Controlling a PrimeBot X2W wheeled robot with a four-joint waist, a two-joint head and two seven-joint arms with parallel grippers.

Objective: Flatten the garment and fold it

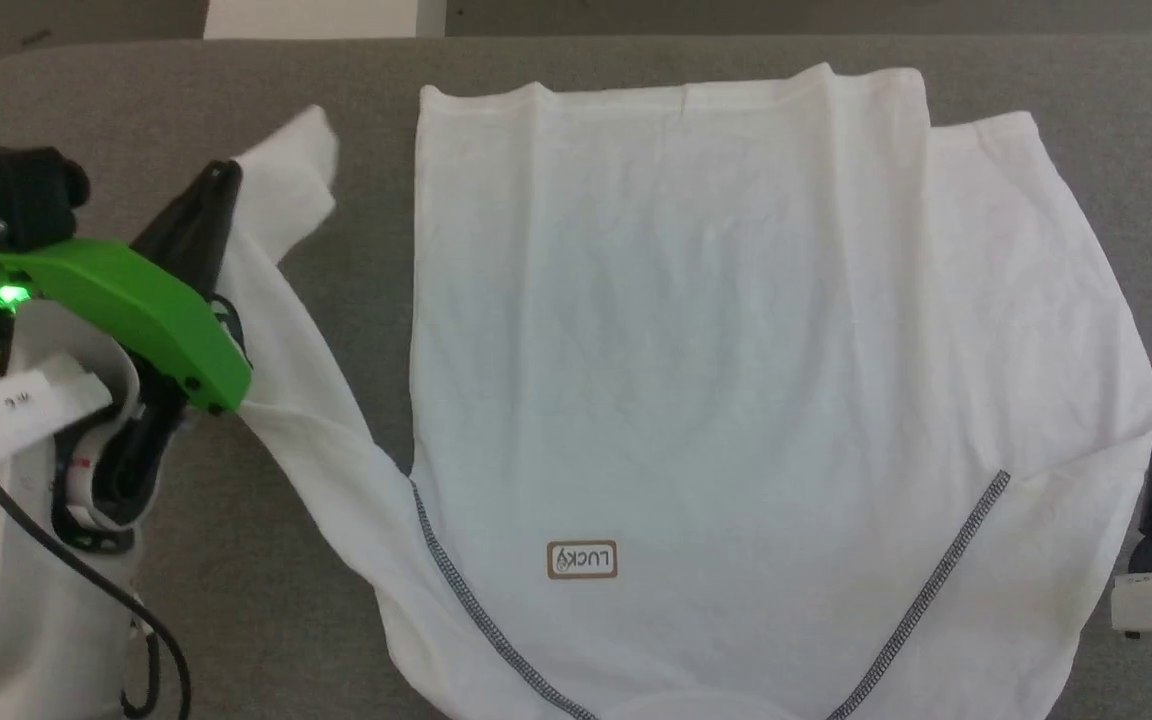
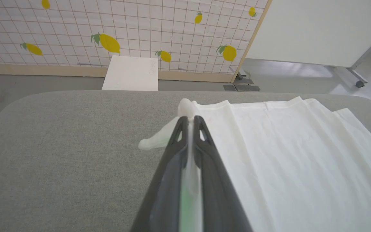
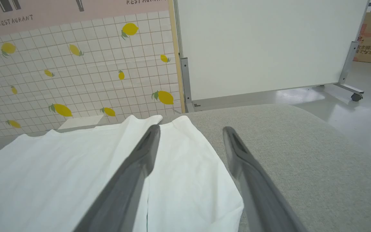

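Garment [image 1: 736, 330] sleeve pinched in left pincer [image 2: 190, 120], white box [image 2: 130, 73] behind.

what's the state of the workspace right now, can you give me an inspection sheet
surface: grey padded table, bearing the garment.
job's things: white garment lying mostly flat, LUCKY patch facing up; sleeve on the robot's left raised.
clutter: white box beyond the table's far edge.
grippers: left gripper shut on the sleeve; right gripper open above the garment's edge.
cables: black cable along the left arm.
surroundings: lemon-print wall panel, white partition on wheels.
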